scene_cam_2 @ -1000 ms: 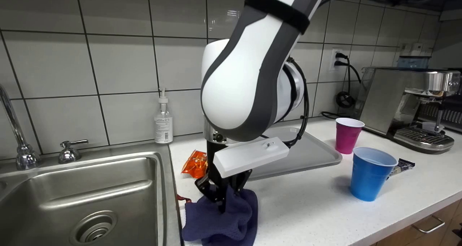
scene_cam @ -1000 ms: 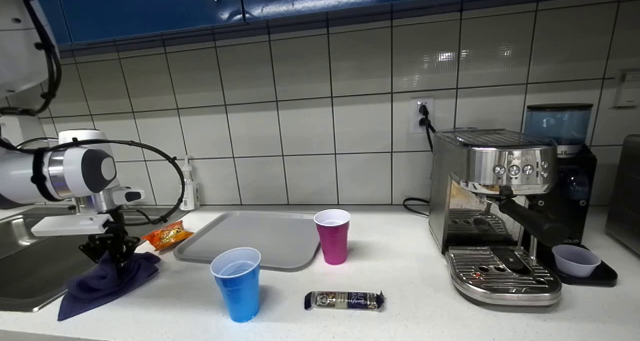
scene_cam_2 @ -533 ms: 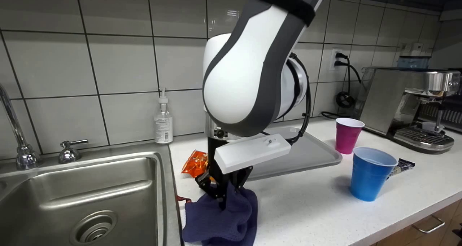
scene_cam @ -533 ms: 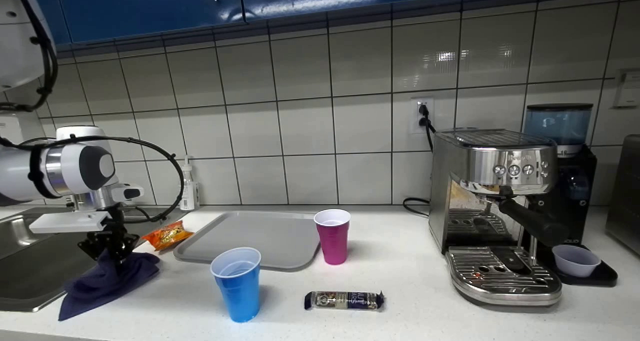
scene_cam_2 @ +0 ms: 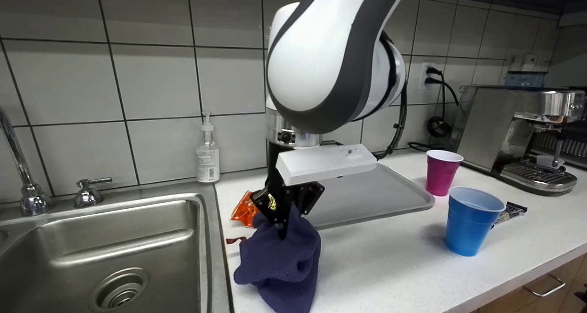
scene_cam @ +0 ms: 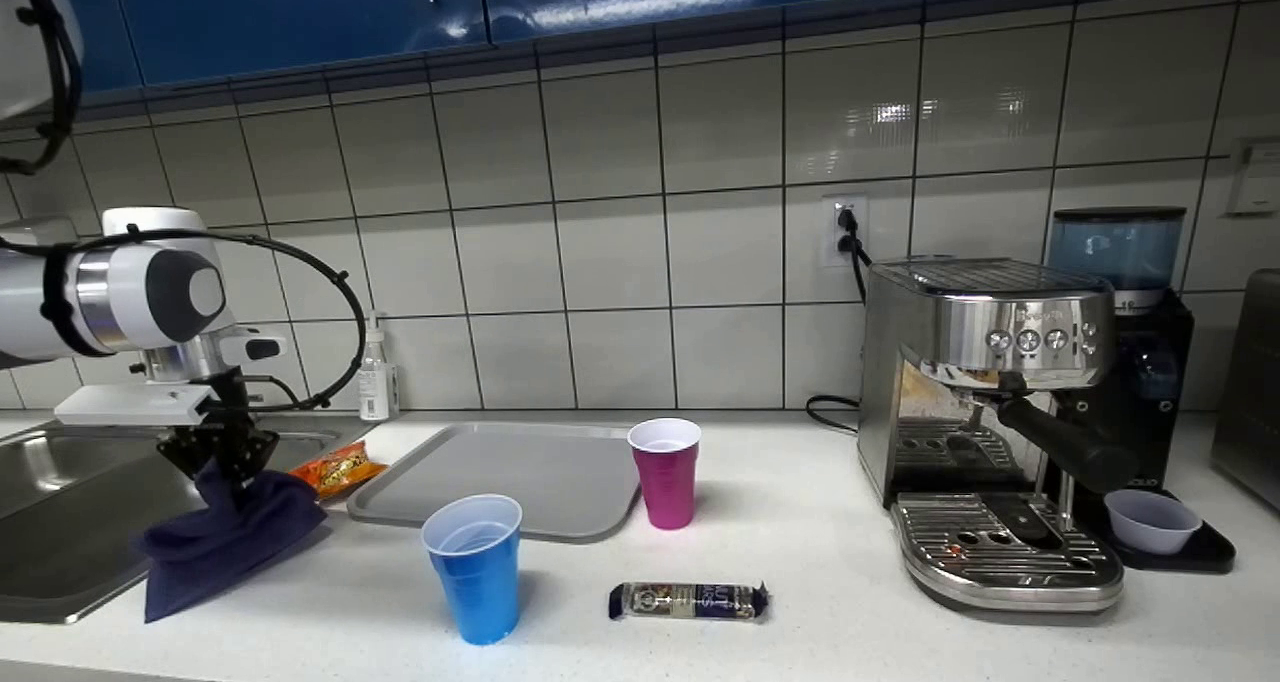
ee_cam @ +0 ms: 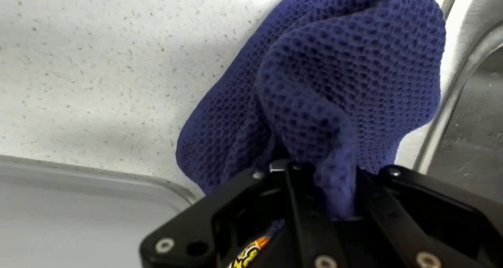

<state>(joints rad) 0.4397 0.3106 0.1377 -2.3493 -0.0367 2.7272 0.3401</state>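
Observation:
A dark blue-purple woven cloth (scene_cam: 225, 552) hangs in folds from my gripper (scene_cam: 236, 477) beside the sink. Pinched between the black fingers is a bunched fold of this cloth (ee_cam: 353, 63), seen plainly in the wrist view. In an exterior view the gripper (scene_cam_2: 281, 228) points down with the cloth (scene_cam_2: 284, 262) draped below it. The cloth's lower part still touches the counter. Just behind the gripper lies an orange snack packet (scene_cam: 338, 470), partly covered by the gripper in an exterior view.
A grey tray (scene_cam: 500, 477) lies near the packet, with a pink cup (scene_cam: 667, 474) at its right edge. Closer to the front are a blue cup (scene_cam: 478, 572) and a wrapped bar (scene_cam: 688, 601). The sink (scene_cam_2: 114, 253), soap bottle (scene_cam_2: 207, 154) and coffee machine (scene_cam: 990, 402) flank the counter.
My gripper has risen, mostly in the last half second, and the cloth has come up with it, stretching into a taller hanging shape. Cups, bar, tray and packet stay put.

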